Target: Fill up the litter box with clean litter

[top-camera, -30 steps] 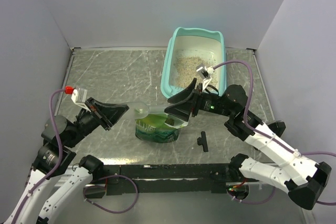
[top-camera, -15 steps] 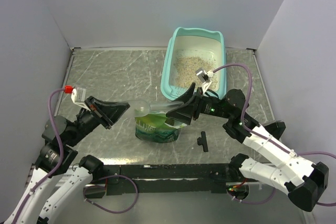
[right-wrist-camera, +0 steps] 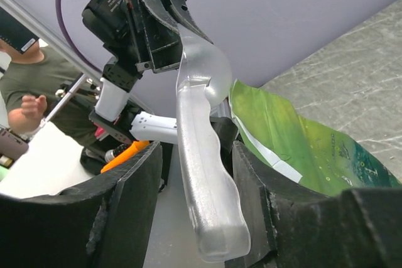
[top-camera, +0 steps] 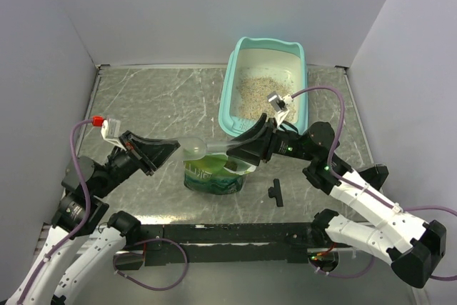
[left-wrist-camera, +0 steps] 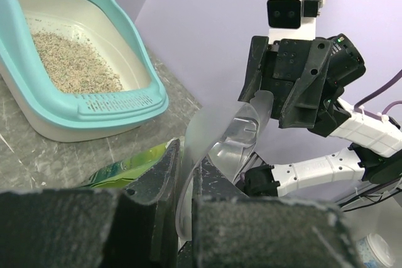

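Observation:
The teal litter box point(top-camera: 232, 83) stands at the back of the table, with beige clean litter point(top-camera: 253, 94) spread over its floor; the left wrist view shows the litter box point(left-wrist-camera: 113, 101) and the litter point(left-wrist-camera: 75, 67) too. A clear plastic scoop point(top-camera: 207, 149) hangs level above a green pouch point(top-camera: 214, 173). My left gripper point(top-camera: 171, 148) is shut on the scoop's point(left-wrist-camera: 245, 130) bowl end. My right gripper point(top-camera: 246, 148) straddles the scoop's handle point(right-wrist-camera: 201, 155): the right finger touches it, and a gap shows at the left finger, so the jaws point(right-wrist-camera: 196, 149) stand open.
The green pouch point(right-wrist-camera: 295, 136) sits open-topped just in front of the litter box's low end. A small black T-shaped piece point(top-camera: 275, 192) lies on the table right of the pouch. Grey walls close in the left, back and right sides.
My right gripper has stayed over the scoop's handle and its jaws have narrowed around it. The left gripper keeps hold of the scoop and has barely shifted.

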Tool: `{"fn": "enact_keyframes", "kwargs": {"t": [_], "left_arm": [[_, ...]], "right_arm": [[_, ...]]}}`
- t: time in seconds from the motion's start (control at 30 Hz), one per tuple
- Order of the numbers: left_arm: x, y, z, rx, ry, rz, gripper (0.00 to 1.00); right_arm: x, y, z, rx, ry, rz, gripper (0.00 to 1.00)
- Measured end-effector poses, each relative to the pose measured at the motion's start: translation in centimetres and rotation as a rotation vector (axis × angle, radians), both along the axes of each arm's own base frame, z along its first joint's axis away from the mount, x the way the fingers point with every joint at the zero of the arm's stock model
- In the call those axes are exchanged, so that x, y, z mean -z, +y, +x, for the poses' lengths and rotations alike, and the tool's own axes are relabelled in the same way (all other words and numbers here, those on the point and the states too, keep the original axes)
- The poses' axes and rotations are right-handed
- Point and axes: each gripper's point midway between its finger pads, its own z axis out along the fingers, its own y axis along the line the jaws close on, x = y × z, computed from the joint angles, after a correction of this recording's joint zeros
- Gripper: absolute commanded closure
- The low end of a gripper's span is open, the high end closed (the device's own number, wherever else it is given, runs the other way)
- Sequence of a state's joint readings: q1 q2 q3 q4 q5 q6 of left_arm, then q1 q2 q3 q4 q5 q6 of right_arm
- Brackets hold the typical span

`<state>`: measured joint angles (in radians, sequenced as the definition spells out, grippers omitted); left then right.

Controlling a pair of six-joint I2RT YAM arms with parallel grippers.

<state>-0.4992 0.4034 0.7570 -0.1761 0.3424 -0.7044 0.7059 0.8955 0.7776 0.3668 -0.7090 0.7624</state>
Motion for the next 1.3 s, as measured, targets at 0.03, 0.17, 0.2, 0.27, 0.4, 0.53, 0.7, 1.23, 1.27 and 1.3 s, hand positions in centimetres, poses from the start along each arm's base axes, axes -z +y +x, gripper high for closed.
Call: {"fn": "enact_keyframes", "kwargs": {"t": [0.03,0.17,0.2,0.27,0.4,0.53,0.7,1.23,1.27,1.3], "left_arm": [[0.0,0.0,0.0,0.000,0.000,0.000,0.99],[-0.1,0.0,0.0,0.002,-0.004,-0.002,0.99],[-0.2,0.0,0.0,0.002,-0.006,-0.003,0.99],[-0.3,-0.1,-0.1,0.006,-0.010,-0.007,0.99],[-0.2,-0.2,-0.3,0.019,-0.001,-0.019,0.76],[0.3,-0.1,0.0,0.007,0.000,0.005,0.14],[1.1,-0.1,0.5,-0.007,0.013,0.076,0.04],[2.7,-1.7,0.1,0.163,-0.129,0.373,0.06],[2.6,-1.7,0.1,0.169,-0.142,0.395,0.06],[2.5,-1.6,0.1,0.171,-0.156,0.414,0.06]], "right_arm": [[0.0,0.0,0.0,0.000,0.000,0.000,0.46],[-0.1,0.0,0.0,-0.001,-0.003,0.004,0.53],[-0.2,0.0,0.0,-0.001,-0.005,0.007,0.60],[-0.2,0.0,0.0,-0.001,-0.008,0.010,1.00],[-1.2,-0.2,-1.2,-0.047,-0.043,0.032,1.00],[-0.8,-0.5,-0.8,-0.004,-0.051,0.013,1.00],[0.2,-1.9,0.6,0.137,-0.039,-0.084,1.00],[-0.5,-8.9,2.0,0.508,-0.062,-0.266,1.00],[-0.1,-9.1,2.1,0.516,-0.057,-0.282,1.00],[0.2,-9.2,2.2,0.521,-0.053,-0.297,1.00]]}}
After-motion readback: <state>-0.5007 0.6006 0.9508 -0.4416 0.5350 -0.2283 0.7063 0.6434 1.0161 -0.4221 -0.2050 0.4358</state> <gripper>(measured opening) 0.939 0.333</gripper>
